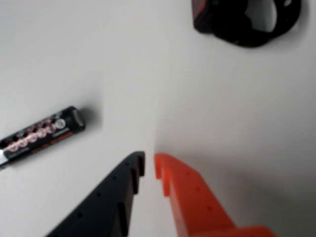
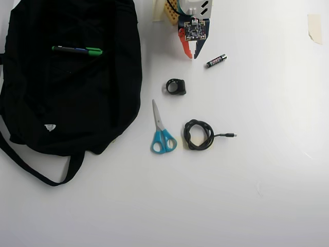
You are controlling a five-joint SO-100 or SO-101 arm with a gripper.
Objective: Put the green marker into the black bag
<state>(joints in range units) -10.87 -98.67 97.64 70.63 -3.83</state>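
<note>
The green marker (image 2: 77, 50), black-barrelled with a bright green cap, lies flat on the upper part of the black bag (image 2: 61, 108), cap pointing right in the overhead view. The bag is spread out over the left of the table. My gripper (image 2: 191, 54) is at the top centre, to the right of the bag and apart from it. In the wrist view my gripper (image 1: 149, 160) shows a black and an orange finger (image 1: 182, 192) nearly together, with nothing between them, over bare white table. Neither the marker nor the bag appears in the wrist view.
A black AAA battery (image 2: 216, 60) (image 1: 42, 134) lies just beside the gripper. A small black ring-shaped item (image 2: 176, 86) (image 1: 247, 19), blue-handled scissors (image 2: 162, 131) and a coiled black cable (image 2: 199, 135) lie on the white table (image 2: 267, 180) below it. Tape (image 2: 314, 27) sticks at the top right.
</note>
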